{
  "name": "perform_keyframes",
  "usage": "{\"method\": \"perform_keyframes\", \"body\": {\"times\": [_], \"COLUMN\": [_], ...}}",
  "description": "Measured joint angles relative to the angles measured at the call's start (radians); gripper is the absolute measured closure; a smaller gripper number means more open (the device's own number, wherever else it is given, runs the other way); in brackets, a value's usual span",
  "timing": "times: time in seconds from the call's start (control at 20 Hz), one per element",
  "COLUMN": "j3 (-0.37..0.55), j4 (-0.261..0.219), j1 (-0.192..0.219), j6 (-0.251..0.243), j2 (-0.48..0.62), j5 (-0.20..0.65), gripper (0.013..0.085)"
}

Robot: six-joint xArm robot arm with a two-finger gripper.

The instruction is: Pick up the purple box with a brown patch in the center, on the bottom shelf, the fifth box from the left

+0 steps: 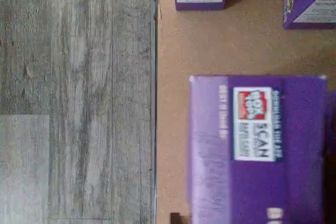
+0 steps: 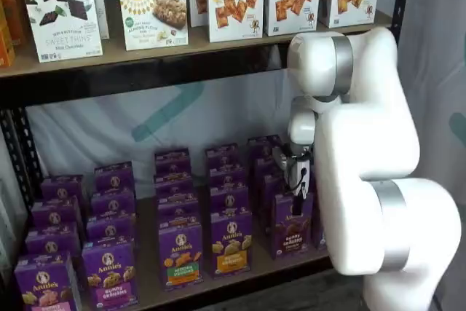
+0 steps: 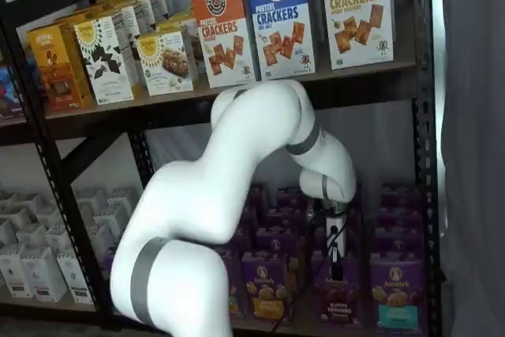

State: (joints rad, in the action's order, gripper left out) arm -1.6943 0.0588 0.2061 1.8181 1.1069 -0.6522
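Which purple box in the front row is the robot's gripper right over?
The purple box with the brown strip and dark bunny crackers. The gripper hangs just above its top. Its neighbour, the box with the orange strip, has nothing over it.

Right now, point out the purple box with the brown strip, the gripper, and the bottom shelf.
the purple box (image 2: 293,227): in a shelf view, front face above the brown strip.
the gripper (image 2: 301,180): in a shelf view, at the black fingers over that box.
the bottom shelf (image 2: 240,271): in a shelf view, bare tan board near the front rail.
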Motion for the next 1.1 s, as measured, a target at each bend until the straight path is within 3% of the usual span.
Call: {"method": "perform_keyframes", "body": {"times": [0.35, 0.9, 1.1], "j3": [0.021, 0.027, 0.017], "j4": [-0.019, -0.011, -0.007], "j1": [0.004, -0.004, -0.005], "j6": [-0.011, -0.013, -0.010], "j2": [-0.015, -0.016, -0.013], "j5": [0.009, 0.016, 0.002], "gripper": [0.0490, 0.0490, 0.0570]}}
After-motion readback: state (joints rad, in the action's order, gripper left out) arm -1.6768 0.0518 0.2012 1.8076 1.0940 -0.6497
